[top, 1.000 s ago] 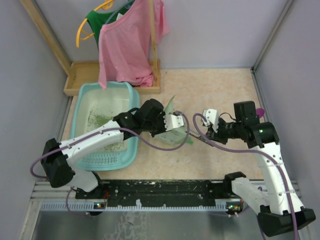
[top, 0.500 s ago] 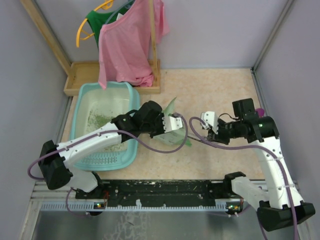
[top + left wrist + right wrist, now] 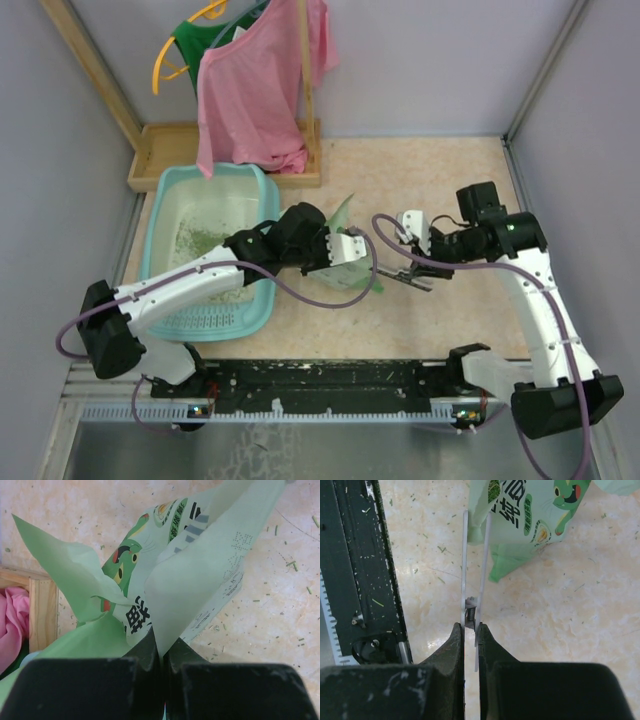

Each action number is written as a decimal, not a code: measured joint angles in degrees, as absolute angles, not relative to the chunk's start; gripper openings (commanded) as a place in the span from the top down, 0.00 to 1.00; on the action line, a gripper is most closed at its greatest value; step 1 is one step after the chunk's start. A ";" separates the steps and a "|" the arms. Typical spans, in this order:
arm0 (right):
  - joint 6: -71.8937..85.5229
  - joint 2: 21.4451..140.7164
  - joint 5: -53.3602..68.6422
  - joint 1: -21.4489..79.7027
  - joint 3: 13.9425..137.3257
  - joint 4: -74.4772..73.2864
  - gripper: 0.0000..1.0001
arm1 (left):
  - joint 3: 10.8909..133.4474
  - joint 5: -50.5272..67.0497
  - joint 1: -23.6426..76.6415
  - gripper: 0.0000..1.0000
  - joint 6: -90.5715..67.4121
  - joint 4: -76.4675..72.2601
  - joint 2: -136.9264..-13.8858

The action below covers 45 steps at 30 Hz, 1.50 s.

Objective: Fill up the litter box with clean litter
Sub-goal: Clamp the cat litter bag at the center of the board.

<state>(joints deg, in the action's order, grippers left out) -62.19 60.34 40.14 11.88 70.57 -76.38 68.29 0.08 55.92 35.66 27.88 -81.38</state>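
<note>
Litter box (image 3: 155, 235) filling seems to hang on opening the bag, so I judge the step in hand to be a cut. It will go best if the left arm draws the film taut with the mouth upward. The blades should bite one corner squarely, clear of the left fingers, so nothing spills short of the litter box.

The left jaws (image 3: 161, 647) are pressed together, pinching a fold of the pale green printed bag (image 3: 200, 580). It hangs creased and slack just right of the litter box. The right jaws (image 3: 471, 630) are nearly together, clamped on the handles of a thin two-bladed tool (image 3: 464, 565), snips by the look of it. Its tips reach the bag's lower edge, but I cannot tell whether film lies between the blades.

Stray granules dot the desk (image 3: 450, 180) right of the litter box. The clean litter (image 3: 200, 240) inside it is only a thin green scatter.
</note>
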 measured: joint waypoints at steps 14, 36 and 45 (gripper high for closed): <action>-61.25 68.86 40.53 12.78 78.22 -77.28 1.00 | 68.34 -1.02 56.55 1.00 35.97 26.98 -81.67; -57.34 58.00 32.62 14.63 75.79 -77.25 1.00 | 69.71 -3.05 57.56 1.00 36.77 26.52 -83.29; -56.80 56.38 31.94 14.63 71.22 -77.43 1.00 | 69.71 -3.62 57.84 1.00 37.10 26.22 -83.29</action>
<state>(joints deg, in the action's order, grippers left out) -56.80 56.38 31.94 14.63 71.22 -77.43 69.71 -3.62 57.84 37.10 26.22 -83.29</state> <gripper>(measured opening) 0.052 0.007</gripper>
